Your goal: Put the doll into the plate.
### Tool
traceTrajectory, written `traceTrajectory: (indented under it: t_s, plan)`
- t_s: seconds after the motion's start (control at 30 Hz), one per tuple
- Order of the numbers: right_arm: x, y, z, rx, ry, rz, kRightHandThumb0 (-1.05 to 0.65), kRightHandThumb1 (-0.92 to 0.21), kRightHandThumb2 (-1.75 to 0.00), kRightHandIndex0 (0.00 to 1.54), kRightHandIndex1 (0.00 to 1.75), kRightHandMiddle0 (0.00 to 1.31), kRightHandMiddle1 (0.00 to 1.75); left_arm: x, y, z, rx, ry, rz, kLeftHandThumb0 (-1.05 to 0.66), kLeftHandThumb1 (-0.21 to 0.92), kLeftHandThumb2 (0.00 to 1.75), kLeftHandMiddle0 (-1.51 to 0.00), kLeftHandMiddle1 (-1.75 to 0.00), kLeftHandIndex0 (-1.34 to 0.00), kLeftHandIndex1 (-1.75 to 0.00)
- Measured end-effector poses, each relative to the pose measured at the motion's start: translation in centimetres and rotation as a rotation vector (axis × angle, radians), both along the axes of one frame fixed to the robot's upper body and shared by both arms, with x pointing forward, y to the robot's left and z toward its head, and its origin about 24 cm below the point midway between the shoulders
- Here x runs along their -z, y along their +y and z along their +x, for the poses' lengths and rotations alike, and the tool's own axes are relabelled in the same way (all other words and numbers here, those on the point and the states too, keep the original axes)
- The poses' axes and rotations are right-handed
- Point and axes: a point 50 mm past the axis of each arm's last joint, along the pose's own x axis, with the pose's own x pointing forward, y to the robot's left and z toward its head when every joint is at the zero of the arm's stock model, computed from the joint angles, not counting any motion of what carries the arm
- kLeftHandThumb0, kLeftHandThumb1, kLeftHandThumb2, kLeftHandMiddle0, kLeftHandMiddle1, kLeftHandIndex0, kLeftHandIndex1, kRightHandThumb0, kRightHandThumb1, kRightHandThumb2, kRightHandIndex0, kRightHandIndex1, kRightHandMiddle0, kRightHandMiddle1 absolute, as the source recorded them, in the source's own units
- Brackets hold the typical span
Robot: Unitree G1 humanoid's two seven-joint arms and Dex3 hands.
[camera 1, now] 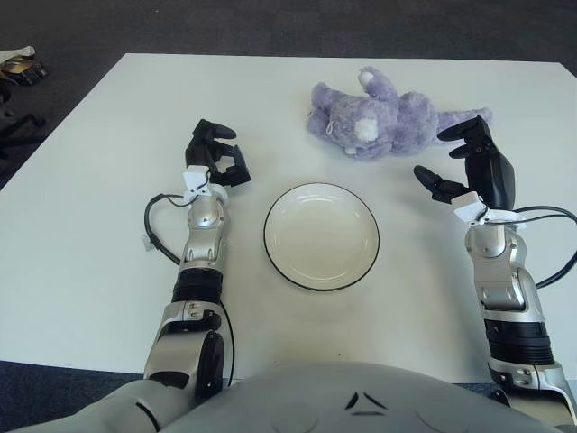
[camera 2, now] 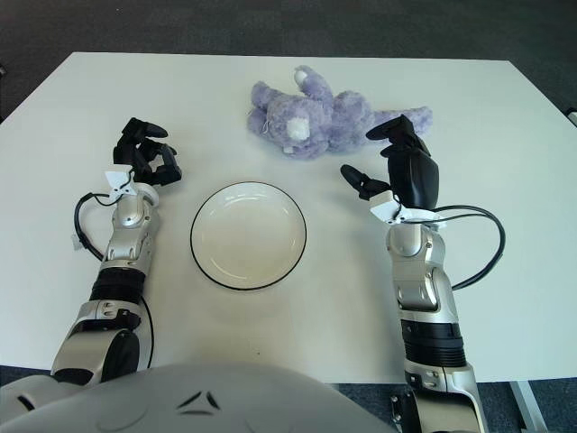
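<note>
A purple plush doll (camera 1: 388,117) lies on its side at the far middle of the white table. A white plate (camera 1: 321,235) with a dark rim sits empty in front of it, nearer to me. My right hand (camera 1: 469,162) is raised to the right of the plate, just beside the doll's legs, its fingers spread and holding nothing. My left hand (camera 1: 216,155) shows to the left of the plate with its fingers curled and nothing in them.
The white table (camera 1: 90,225) ends at dark carpet on all sides. Black cables loop beside both forearms (camera 1: 155,225), (camera 1: 550,225). Some clutter (camera 1: 20,65) lies on the floor at the far left.
</note>
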Motion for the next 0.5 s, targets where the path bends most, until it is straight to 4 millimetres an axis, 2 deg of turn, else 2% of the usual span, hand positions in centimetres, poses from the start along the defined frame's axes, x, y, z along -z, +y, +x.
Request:
traceTrajectory:
  t_s: [0.27,0.5]
  plan:
    - [-0.7,-0.1,0.1,-0.016,-0.035,-0.043,-0.91,-0.69,-0.55,0.09,0.86,0.0,0.94,0.1,0.0,0.0,0.0,0.008,-0.001,-0.01,0.24,1.42,-0.56,-1.75,-0.54,-1.75]
    - [-1.6,-0.4,0.6,-0.038,-0.071,-0.12,-0.95,-0.7,-0.51,0.06,0.84,0.0,0.91,0.1,0.0,0.0,0.002,0.01,0.002,-0.01,0.25,1.41,-0.55,-1.75,-0.54,-1.75]
